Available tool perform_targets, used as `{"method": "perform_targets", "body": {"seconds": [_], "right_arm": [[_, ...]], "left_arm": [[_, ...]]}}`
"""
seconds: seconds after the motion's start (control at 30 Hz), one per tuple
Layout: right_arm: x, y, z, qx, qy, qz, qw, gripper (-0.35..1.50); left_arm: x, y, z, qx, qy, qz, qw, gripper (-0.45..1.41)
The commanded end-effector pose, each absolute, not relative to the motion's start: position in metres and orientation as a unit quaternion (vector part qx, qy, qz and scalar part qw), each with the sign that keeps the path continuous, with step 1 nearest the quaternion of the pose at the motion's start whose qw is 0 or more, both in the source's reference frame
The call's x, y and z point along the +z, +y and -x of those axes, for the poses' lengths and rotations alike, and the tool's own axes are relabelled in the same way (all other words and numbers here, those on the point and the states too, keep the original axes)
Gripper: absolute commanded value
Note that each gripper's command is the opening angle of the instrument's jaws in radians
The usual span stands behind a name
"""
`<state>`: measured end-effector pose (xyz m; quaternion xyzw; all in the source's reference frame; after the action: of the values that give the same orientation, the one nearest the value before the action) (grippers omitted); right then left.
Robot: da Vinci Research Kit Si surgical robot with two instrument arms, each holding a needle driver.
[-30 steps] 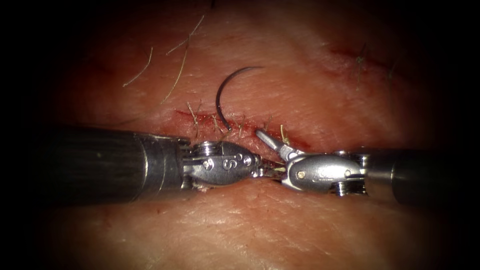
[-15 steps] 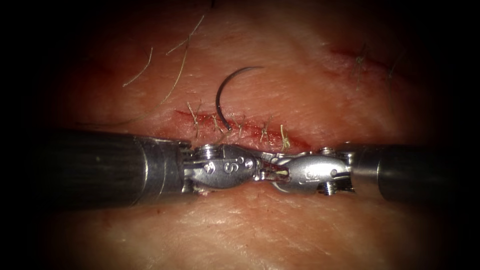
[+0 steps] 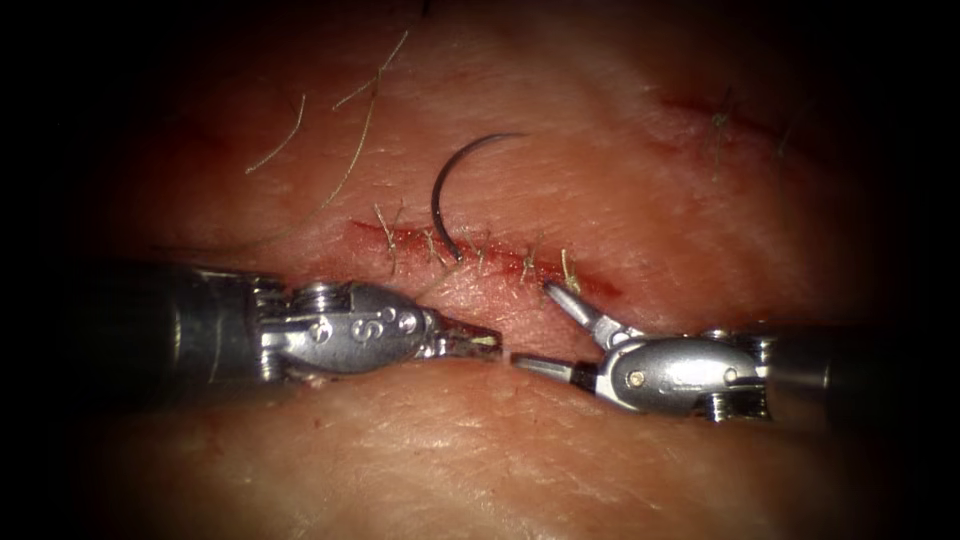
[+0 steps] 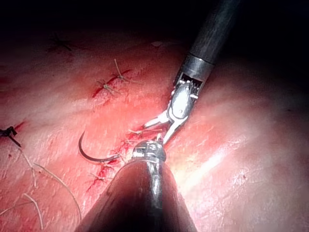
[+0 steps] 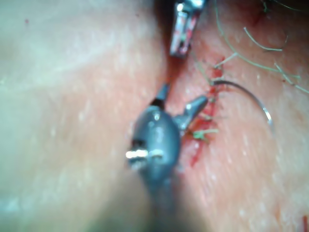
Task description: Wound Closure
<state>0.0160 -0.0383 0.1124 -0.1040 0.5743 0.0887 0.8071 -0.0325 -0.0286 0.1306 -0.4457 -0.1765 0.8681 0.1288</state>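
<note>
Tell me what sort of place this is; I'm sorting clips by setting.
Probably a bench suturing practice setup: the tissue bears a stitched cut, and the curved needle rests on it, held by neither tool. The left tool and the right tool, jaws open, flank it.

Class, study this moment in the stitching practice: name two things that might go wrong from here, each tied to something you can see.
1. The needle lies loose on the tissue beside the cut, held by neither tool; it might shift.
2. The right tool has its jaws wide open next to the stitches; a tip might snag one.
3. The left tool is close to it, so they might collide.
</note>
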Motion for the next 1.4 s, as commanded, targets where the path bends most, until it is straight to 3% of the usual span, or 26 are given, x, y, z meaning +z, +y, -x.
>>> {"method": "perform_targets", "body": {"seconds": [0.03,0.3,0.37,0.4,0.43,0.5,0.7,0.97,1.23,1.4], "right_arm": [[0.112,-0.039,-0.0147,0.091,0.573,0.100,0.808,1.35],[0.108,-0.039,-0.0095,0.105,0.579,0.099,0.803,1.33],[0.108,-0.039,-0.0091,0.110,0.575,0.105,0.804,1.33],[0.109,-0.039,-0.0091,0.114,0.570,0.109,0.806,1.33],[0.109,-0.039,-0.0091,0.114,0.570,0.109,0.806,1.33],[0.110,-0.038,-0.0095,0.122,0.562,0.119,0.810,1.46],[0.110,-0.038,-0.0099,0.128,0.556,0.124,0.812,1.46],[0.110,-0.038,-0.0105,0.133,0.555,0.125,0.811,1.46],[0.110,-0.038,-0.0108,0.141,0.559,0.116,0.809,1.46],[0.110,-0.038,-0.0111,0.148,0.566,0.101,0.805,1.45]], "left_arm": [[0.131,-0.029,0.0321,0.869,-0.173,0.445,0.130,-0.45],[0.133,-0.033,0.0302,0.865,-0.161,0.449,0.155,-0.45],[0.134,-0.034,0.0308,0.860,-0.159,0.458,0.160,0.05],[0.135,-0.034,0.0317,0.853,-0.157,0.464,0.179,0.51],[0.135,-0.034,0.0317,0.853,-0.157,0.464,0.179,0.51],[0.136,-0.035,0.0328,0.840,-0.150,0.482,0.201,1.11],[0.138,-0.035,0.0314,0.845,-0.137,0.473,0.209,1.18],[0.141,-0.037,0.0254,0.852,-0.155,0.439,0.240,1.19],[0.141,-0.039,0.0210,0.852,-0.178,0.428,0.243,1.14],[0.138,-0.038,0.0216,0.842,-0.204,0.438,0.239,1.08]]}}
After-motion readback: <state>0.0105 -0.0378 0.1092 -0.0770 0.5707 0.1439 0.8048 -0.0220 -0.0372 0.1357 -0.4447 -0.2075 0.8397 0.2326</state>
